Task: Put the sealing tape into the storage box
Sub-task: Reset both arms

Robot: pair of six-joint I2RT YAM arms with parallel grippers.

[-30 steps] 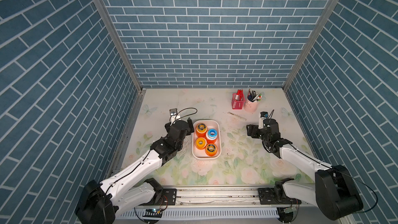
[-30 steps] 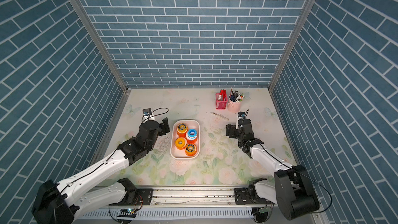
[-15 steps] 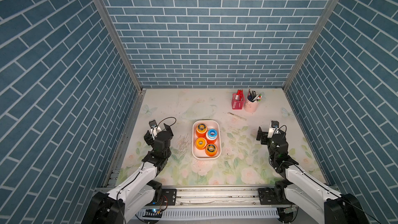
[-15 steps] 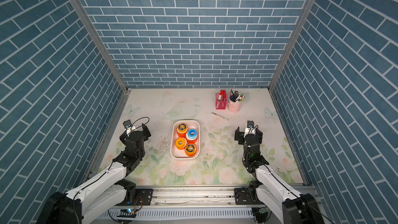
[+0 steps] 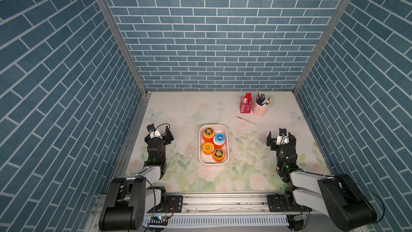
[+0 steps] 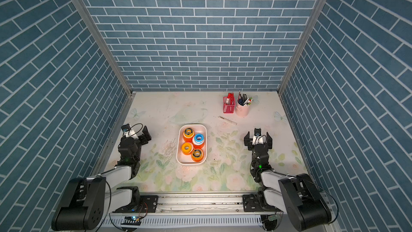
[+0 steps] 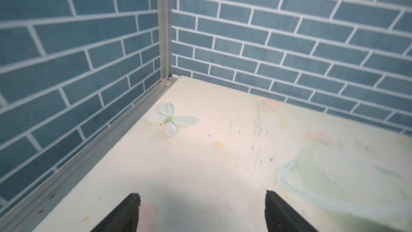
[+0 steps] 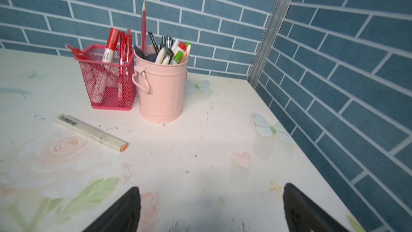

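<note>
My left fingers [image 5: 158, 138] stand wide open with nothing between them, over a bare part of the floral bench [image 5: 178, 108] near the left wall, well apart from the shallow white plastic storage box [image 5: 206, 160]. My right fingers [image 5: 280, 140] are also open and empty, on the other side of the box and also well apart from it. The small round sealing tape spools [image 5: 208, 133] sit inside the box. I see four tops, three orange and one blue (if more lie under them, I cannot tell). In front of my right fingers stand a red mesh pen basket [image 8: 111, 90] and a pink metal pen cup [image 8: 160, 94], just beside each other, and a pale flat stick [image 8: 89, 131] lies near them.
</note>
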